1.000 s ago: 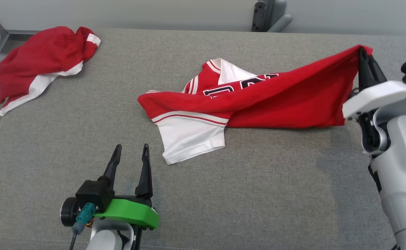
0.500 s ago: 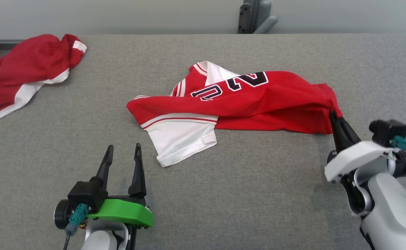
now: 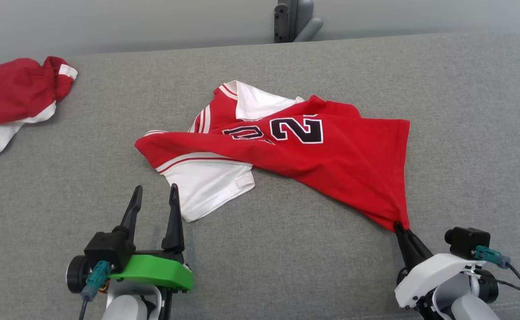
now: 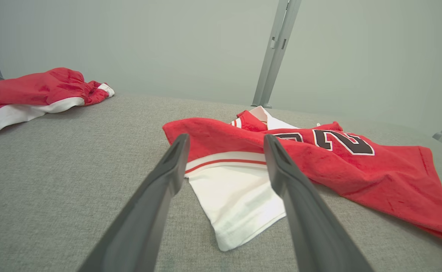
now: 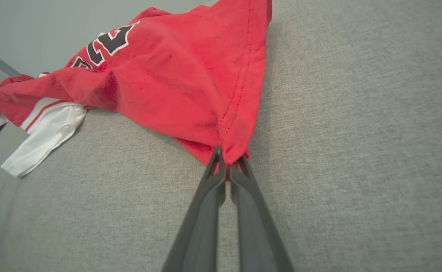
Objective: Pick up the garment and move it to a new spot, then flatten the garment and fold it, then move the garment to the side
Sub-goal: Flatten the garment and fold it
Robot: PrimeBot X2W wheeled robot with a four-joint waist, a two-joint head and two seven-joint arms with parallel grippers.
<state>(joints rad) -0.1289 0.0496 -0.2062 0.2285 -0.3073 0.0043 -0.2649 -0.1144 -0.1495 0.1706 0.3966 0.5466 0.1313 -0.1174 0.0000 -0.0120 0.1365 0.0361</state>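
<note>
Grey cloth surface under red garment, pale wall, perhaps metal post

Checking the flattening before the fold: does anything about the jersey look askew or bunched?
Yes. The jersey is not flat: a red fold lies across its white sleeve and part of the number is creased under. The right gripper pinches one hem corner, pulled to a point.

Two garments on one table: one jersey, centre; one red heap, far left. Two grippers, the left gripper and the right gripper, each bearing two dark fingers, four in all. One grey post stands behind the table's far edge.
</note>
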